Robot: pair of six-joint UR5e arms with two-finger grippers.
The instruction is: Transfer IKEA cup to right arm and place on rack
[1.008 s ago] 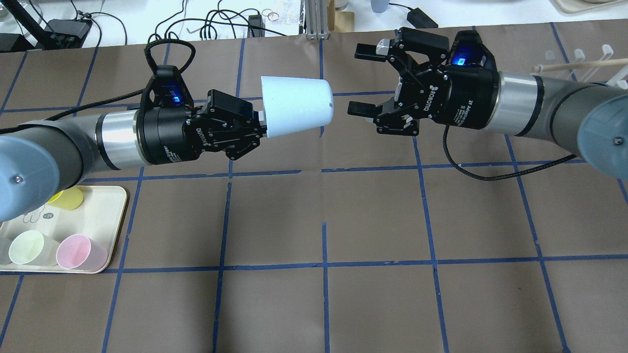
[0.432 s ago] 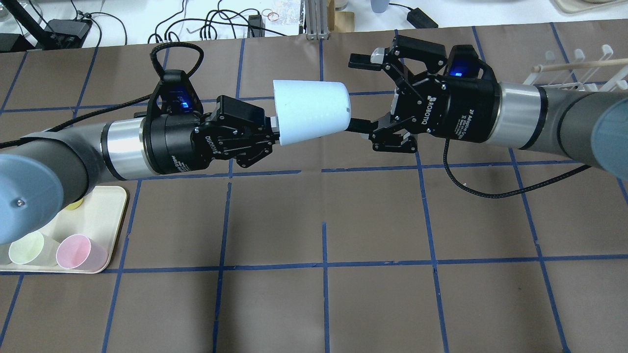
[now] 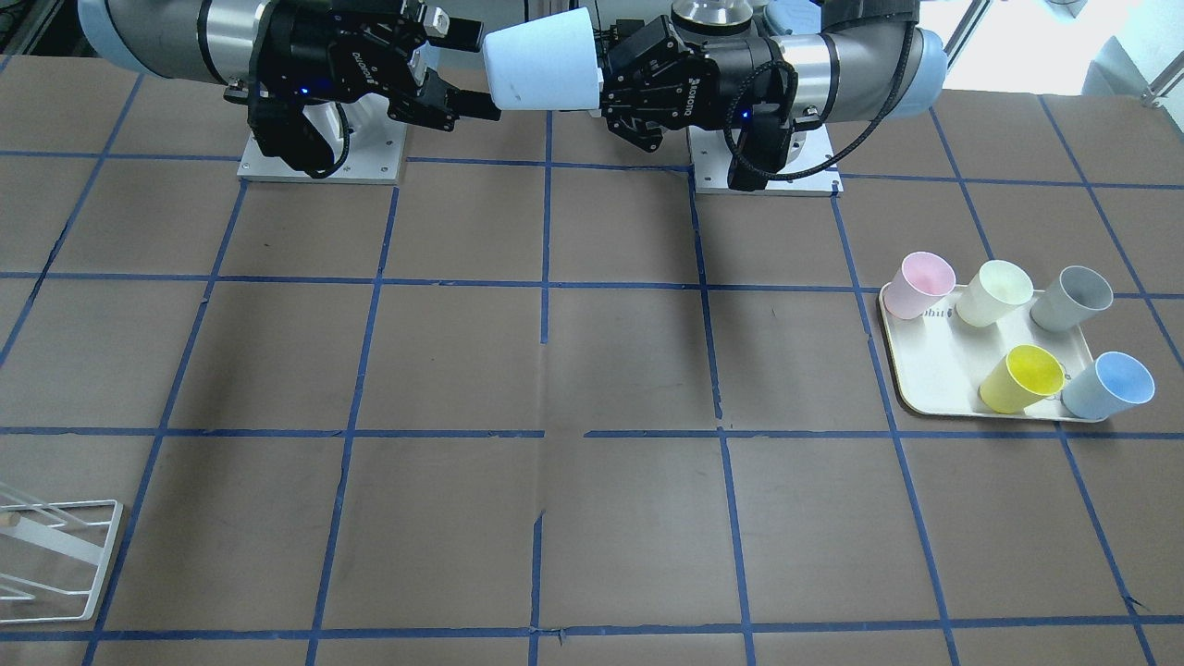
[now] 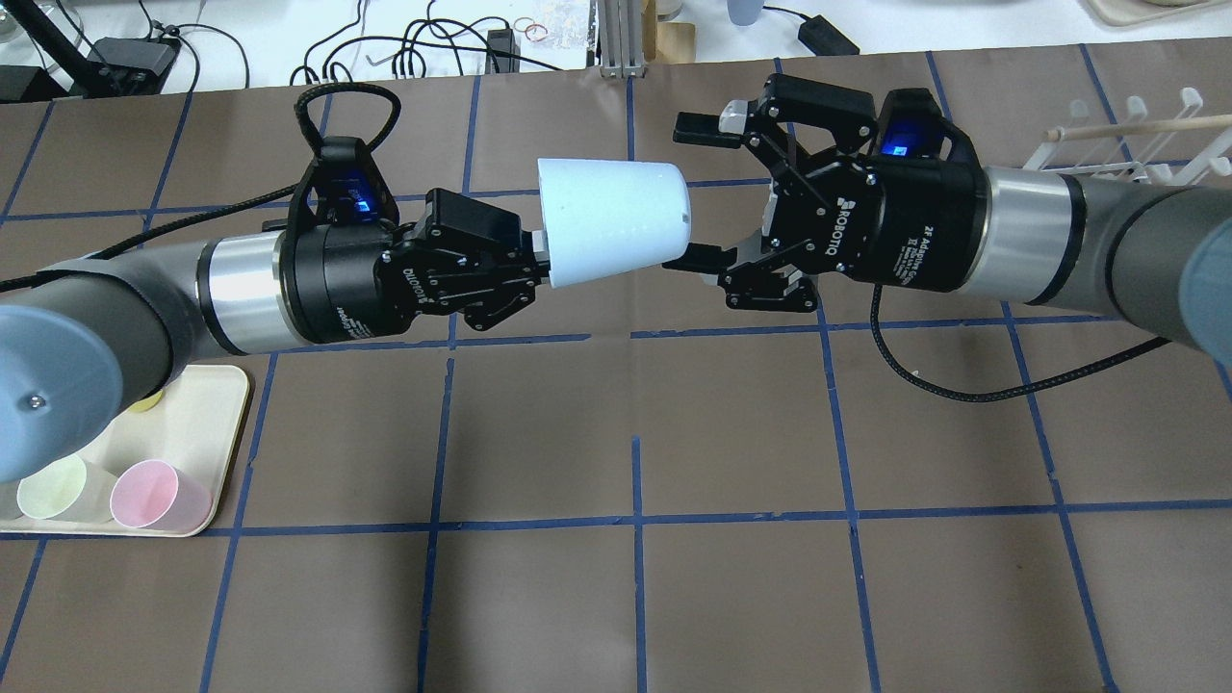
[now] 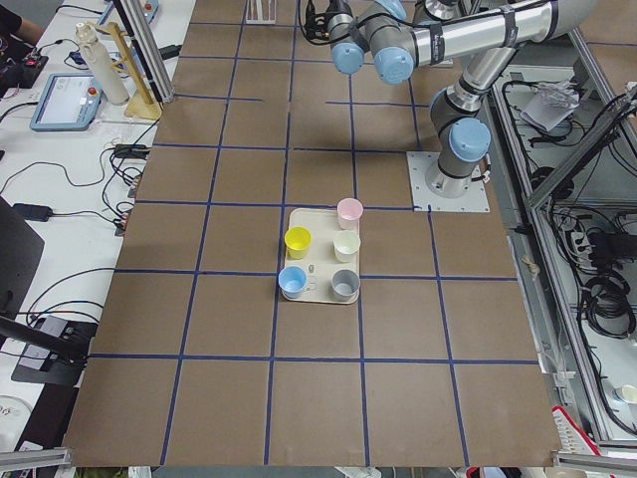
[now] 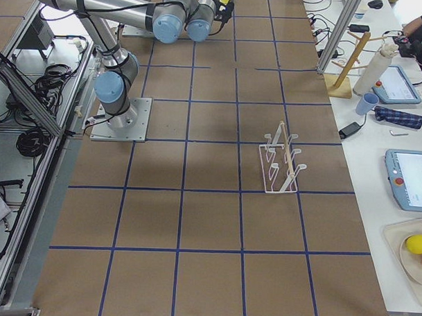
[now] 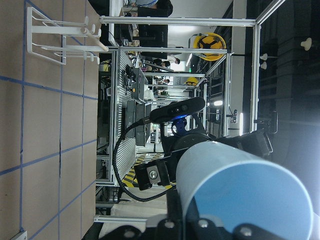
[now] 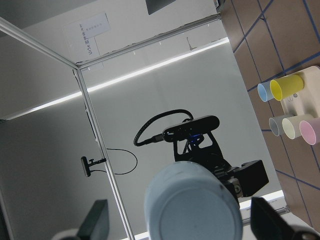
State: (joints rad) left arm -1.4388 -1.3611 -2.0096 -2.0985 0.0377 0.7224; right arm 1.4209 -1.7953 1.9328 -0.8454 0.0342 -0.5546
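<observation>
Brown paper ruled with blue tape covers the desk, and above its far middle our two arms meet in mid-air. Our left hand is clamped on the wall at the mouth of the IKEA cup, holding it level with the base pointing right. Our right hand is spread wide around that base. Its wrist view shows a gap at each finger, so it holds nothing.

We judge the taper to be the main hazard: fingers closing on the narrow end could slide off toward the base. The near finger also sits closer to the cup than the far one, so closing may shove the cup sideways against the left hand's pinch. If the left hand lets go before the right has a firm hold, the cup drops to the desk. Squeezing hard might buckle the thin wall.

The cup is pale blue — almost white under the lights — smooth, handle-less, with a flat closed base. The rack stands far right, well apart.
</observation>
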